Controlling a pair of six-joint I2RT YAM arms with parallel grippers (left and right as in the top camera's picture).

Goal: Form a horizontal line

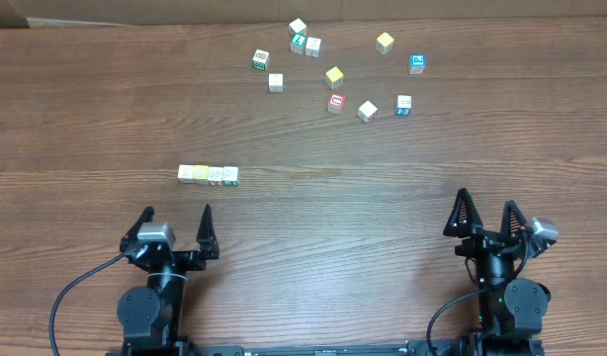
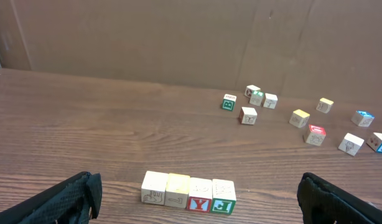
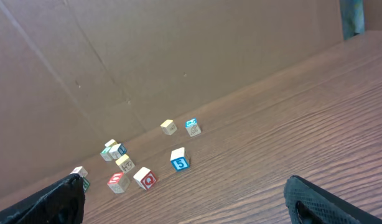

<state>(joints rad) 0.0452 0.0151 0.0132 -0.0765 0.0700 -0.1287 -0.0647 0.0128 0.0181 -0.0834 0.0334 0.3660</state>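
Line of four cubes [image 1: 208, 174]: it lies on the counter [image 1: 86, 109], left of centre and closer to the near edge than to the far one. The cubes stand side by side, touching, in a row parallel to the near edge. From the left end they run: plain pale cube [image 1: 187, 174], yellow-faced cube [image 1: 201, 174], then a pale cube with a red mark and one with a green mark.

Left gripper [image 1: 176, 212]: released, jaws spread wide, nothing between them. The line sits just beyond its fingertips and apart from them, offset slightly toward the right finger. In the left wrist view the row lies ahead, framed between the two dark fingers [image 2: 73, 199].

Right gripper [image 1: 486, 201]: released, jaws wide, holding nothing. It stands by the near edge toward the right corner, well apart from the line.

Loose cubes [image 1: 334, 76]: scattered toward the far edge, right of centre, among them a red-marked cube [image 1: 335, 102] and a blue-marked cube [image 1: 417, 63]. All are well apart from the line and both grippers.
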